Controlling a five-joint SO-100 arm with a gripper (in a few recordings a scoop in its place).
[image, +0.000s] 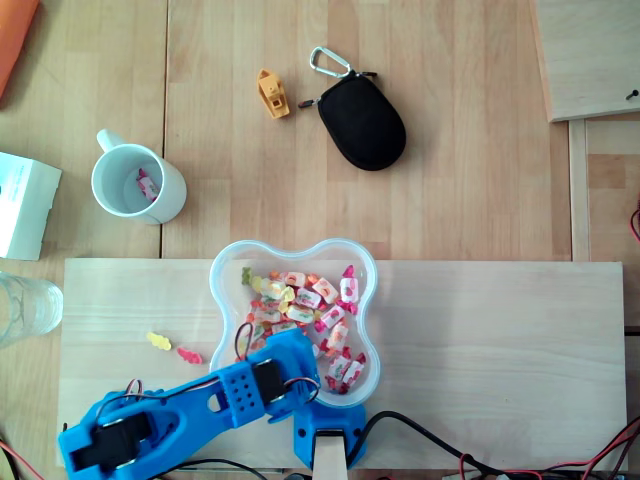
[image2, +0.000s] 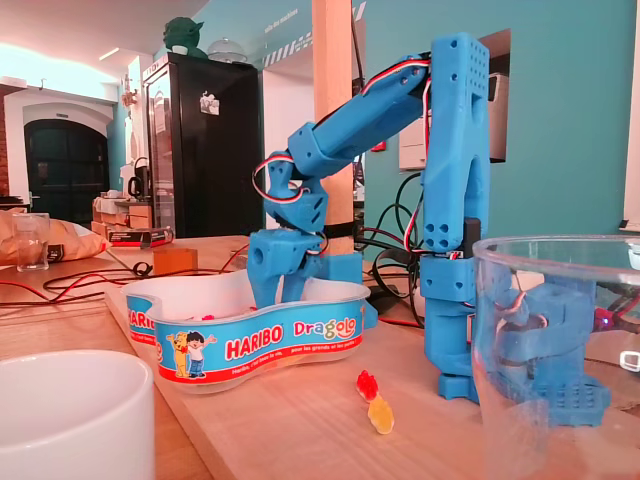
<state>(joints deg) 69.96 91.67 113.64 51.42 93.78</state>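
Spreading out beneath the fingers is a pale wooden table with a lighter board laid on it; the blue arm stands on that board and folds over and down; its fingers dip inside a clear lobed Haribo tub, behind the near wall in the fixed view, so from where I stand I cannot tell whether they are wide, narrow or closed on anything.

The tub sits on the board right around the fingers, and its wrapped sweets lie heaped beside and beyond them; a black pouch lies well beyond the fingers, up and to the right in the overhead view; a white mug stands well apart to their upper left; a glass stands far to their left; two gummies, one yellow and one red, lie on the board just outside the tub, left of the fingers.
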